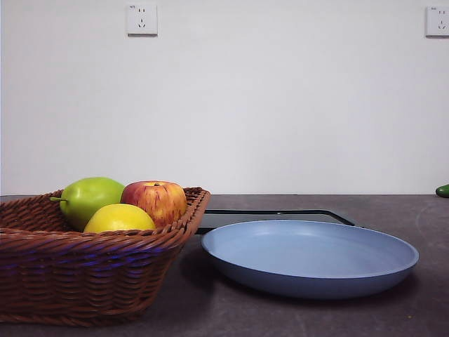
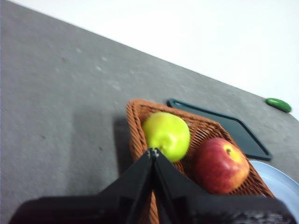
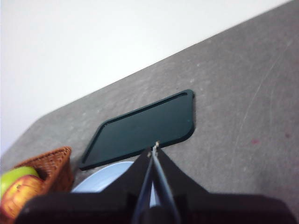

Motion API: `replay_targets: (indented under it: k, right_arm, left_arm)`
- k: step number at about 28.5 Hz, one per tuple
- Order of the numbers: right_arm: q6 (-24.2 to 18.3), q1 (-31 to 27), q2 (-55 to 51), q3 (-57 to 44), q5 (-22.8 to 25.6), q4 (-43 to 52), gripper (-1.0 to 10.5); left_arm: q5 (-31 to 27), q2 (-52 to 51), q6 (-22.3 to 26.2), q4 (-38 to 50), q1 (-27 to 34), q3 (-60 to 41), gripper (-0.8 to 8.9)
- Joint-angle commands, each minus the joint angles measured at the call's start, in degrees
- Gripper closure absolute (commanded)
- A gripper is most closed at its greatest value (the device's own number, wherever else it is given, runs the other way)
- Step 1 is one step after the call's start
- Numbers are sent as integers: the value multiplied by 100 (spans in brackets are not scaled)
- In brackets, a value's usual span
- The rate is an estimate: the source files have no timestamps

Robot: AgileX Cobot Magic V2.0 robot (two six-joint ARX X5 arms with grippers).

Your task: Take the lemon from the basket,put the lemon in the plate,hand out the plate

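The yellow lemon (image 1: 119, 218) lies at the near side of the brown wicker basket (image 1: 84, 270), in front of a green pear (image 1: 90, 199) and a red-yellow apple (image 1: 156, 201). To the basket's right the light-blue plate (image 1: 309, 256) rests on the table with nothing on it. My left gripper (image 2: 153, 151) is shut, pointing nearly level toward the basket (image 2: 135, 123); the lemon is hidden in that view. My right gripper (image 3: 154, 148) is shut, held back from the plate (image 3: 100, 182). Neither arm shows in the front view.
A flat black tray (image 1: 273, 217) lies behind the plate, also seen as the tray (image 3: 142, 126) from the right wrist. A small green object (image 1: 443, 190) sits at the far right table edge. Bare dark table surrounds the basket and plate.
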Motion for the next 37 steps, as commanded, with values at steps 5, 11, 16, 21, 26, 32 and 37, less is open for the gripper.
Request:
replay_targets:
  k: [5, 11, 16, 21, 26, 32, 37]
  right_arm:
    - [461, 4, 348, 868, 20, -686, 944]
    - [155, 4, 1139, 1786, -4, -1290, 944]
    - [-153, 4, 1961, 2500, -9, -1768, 943]
    - [-697, 4, 2863, 3150, -286, -2260, 943]
    - [-1270, 4, 3945, 3803, -658, -3064, 943]
    - [-1665, 9, 5523, 4116, -1353, -3405, 855]
    - [-1665, 15, 6564, 4116, -1346, -3163, 710]
  left_arm:
    - [70, 439, -160, -509, -9, 883, 807]
    - [417, 1626, -44, -868, -9, 1759, 807]
    - [1309, 2702, 214, -935, -17, 2468, 807]
    - [2009, 3630, 387, -1239, -120, 3126, 807]
    - [2138, 4275, 896, -1956, -356, 3668, 807]
    - [1947, 4758, 1239, -2492, -977, 3993, 807]
    - [2037, 4760, 1237, -2496, -1246, 3993, 802]
